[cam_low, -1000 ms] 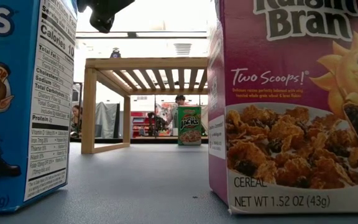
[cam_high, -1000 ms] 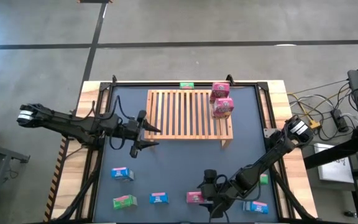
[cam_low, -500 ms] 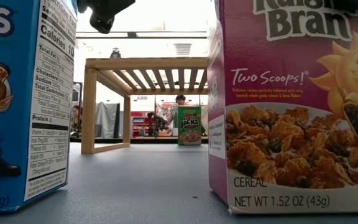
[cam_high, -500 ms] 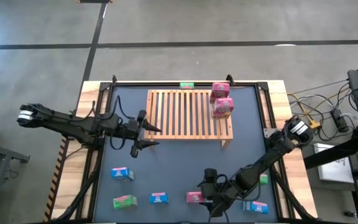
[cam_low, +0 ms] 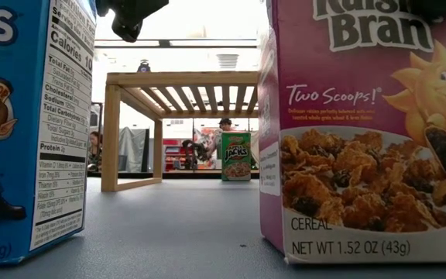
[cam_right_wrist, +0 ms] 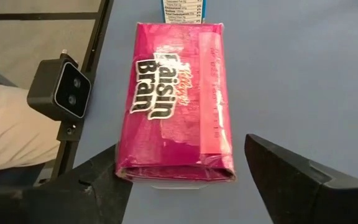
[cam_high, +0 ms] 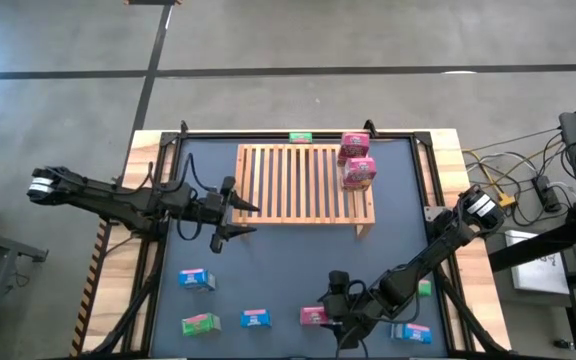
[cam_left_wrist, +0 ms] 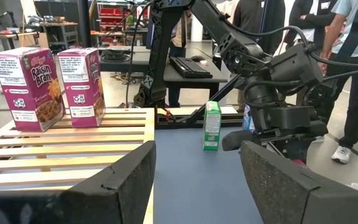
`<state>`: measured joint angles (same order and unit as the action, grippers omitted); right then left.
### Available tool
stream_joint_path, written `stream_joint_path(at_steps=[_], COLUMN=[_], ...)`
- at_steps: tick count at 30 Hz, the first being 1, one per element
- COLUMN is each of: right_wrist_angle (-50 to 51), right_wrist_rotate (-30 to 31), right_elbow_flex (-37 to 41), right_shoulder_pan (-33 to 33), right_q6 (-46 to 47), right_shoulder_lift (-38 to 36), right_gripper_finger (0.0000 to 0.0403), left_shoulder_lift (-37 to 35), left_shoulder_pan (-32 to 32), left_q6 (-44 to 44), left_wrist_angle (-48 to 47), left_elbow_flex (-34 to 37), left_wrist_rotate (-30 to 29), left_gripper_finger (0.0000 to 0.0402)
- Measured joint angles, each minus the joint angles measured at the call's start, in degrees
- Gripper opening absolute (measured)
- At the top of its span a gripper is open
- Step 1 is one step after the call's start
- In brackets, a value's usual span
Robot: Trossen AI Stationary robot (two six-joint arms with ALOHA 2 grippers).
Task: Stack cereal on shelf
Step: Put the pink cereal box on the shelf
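The light-wood shelf (cam_high: pixel 303 185) stands at the table's far middle, with two pink cereal boxes (cam_high: pixel 356 160) upright on its right end. A third pink box (cam_high: pixel 313 316) stands upright on the table near the front edge; it also shows in the low view (cam_low: pixel 362 132). My right gripper (cam_high: pixel 340 312) is open above it, one finger on each side of the box top (cam_right_wrist: pixel 176 99). My left gripper (cam_high: pixel 230 222) is open and empty by the shelf's near left corner, and shows in its wrist view (cam_left_wrist: pixel 197 180). My right gripper comes slanting down from above. One finger (cam_right_wrist: pixel 98 186) meets the pink box's top corner (cam_right_wrist: pixel 120 169) on one long side. The other finger (cam_right_wrist: pixel 291 180) stands apart from the opposite side. The box rests on its base on the table.
Blue boxes (cam_high: pixel 196 279) (cam_high: pixel 256 319) (cam_high: pixel 411 332) and green boxes (cam_high: pixel 200 323) (cam_high: pixel 424 289) stand along the near table. A green box (cam_high: pixel 300 137) stands behind the shelf. The low camera (cam_right_wrist: pixel 67 90) sits at the front edge. People stand beyond the table (cam_left_wrist: pixel 353 74).
The pink box near the front edge has tipped slightly, its top leaning away from the near edge while its base stays in place.
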<state>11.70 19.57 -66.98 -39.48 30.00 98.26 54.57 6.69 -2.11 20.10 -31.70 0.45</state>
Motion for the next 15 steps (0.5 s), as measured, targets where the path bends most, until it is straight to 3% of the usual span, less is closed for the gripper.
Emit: stream_joint_path(at_steps=[8, 15], right_wrist_angle=[0.11, 0.78], right_wrist_rotate=[-0.11, -0.57], right_elbow_flex=[0.02, 0.04], right_shoulder_pan=[0.00, 0.00], right_q6=[-0.07, -0.75], right_shoulder_lift=[-0.74, -3.96], right_gripper_finger=[0.0223, 0.0196], left_shoulder_lift=[0.00, 0.00], left_shoulder_pan=[0.00, -0.01], left_q6=[0.00, 0.02], left_wrist_angle=[0.00, -0.02], left_elbow_flex=[0.00, 0.00], left_wrist_rotate=[-0.02, -0.04], left_gripper_finger=[0.0219, 0.0219])
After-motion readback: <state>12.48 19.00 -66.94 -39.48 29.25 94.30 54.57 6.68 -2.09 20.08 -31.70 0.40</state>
